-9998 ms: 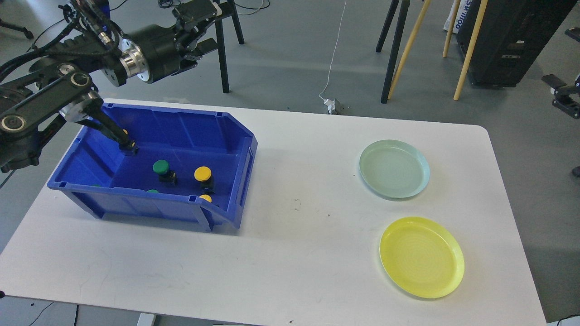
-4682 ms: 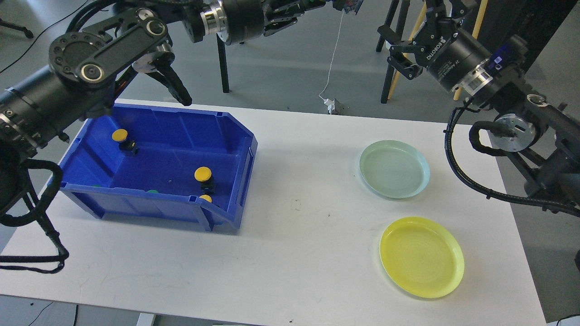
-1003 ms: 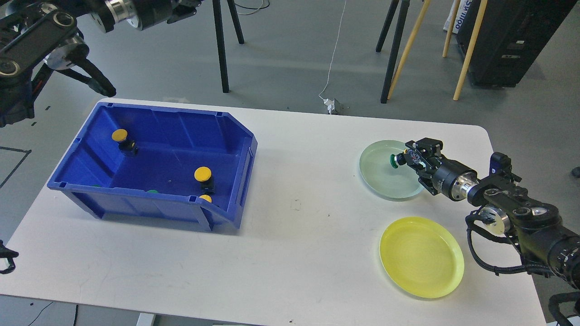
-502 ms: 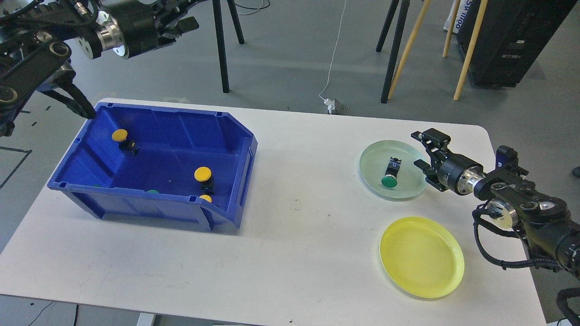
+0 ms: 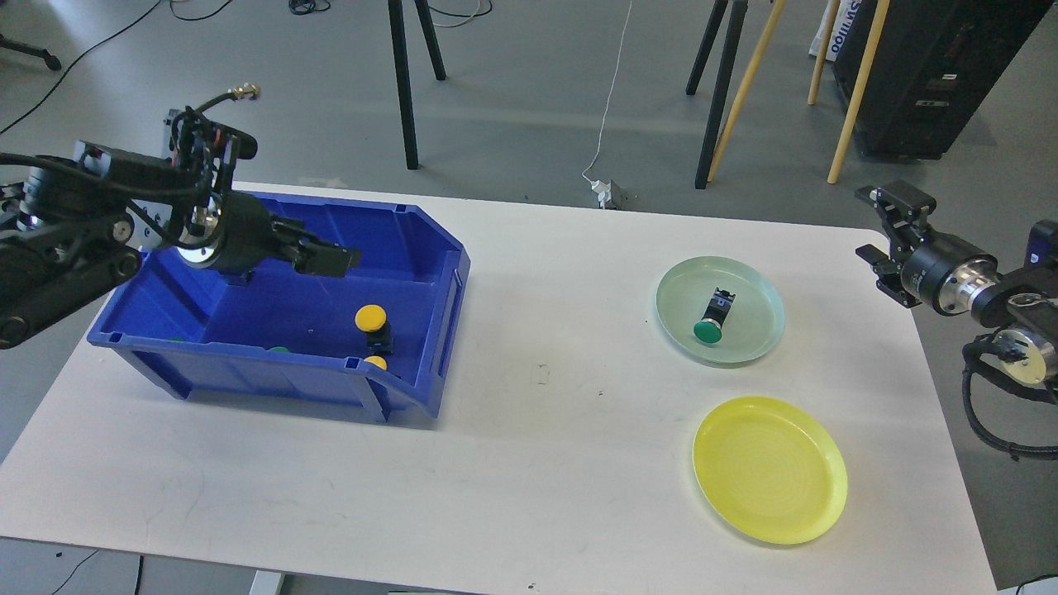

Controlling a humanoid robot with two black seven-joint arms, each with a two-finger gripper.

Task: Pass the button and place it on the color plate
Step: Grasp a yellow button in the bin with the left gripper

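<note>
Green button (image 5: 711, 321) lies on side in green plate (image 5: 764, 291), delivered. Next target: yellow button (image 5: 373, 323) upright in blue bin (image 5: 450, 285). Left gripper (image 5: 329, 258) over bin; button just below-right of tip. Jaw state: cannot tell. Right gripper (image 5: 886, 233) parted, empty, well apart. Yellow plate (image 5: 818, 504) bare.
</note>
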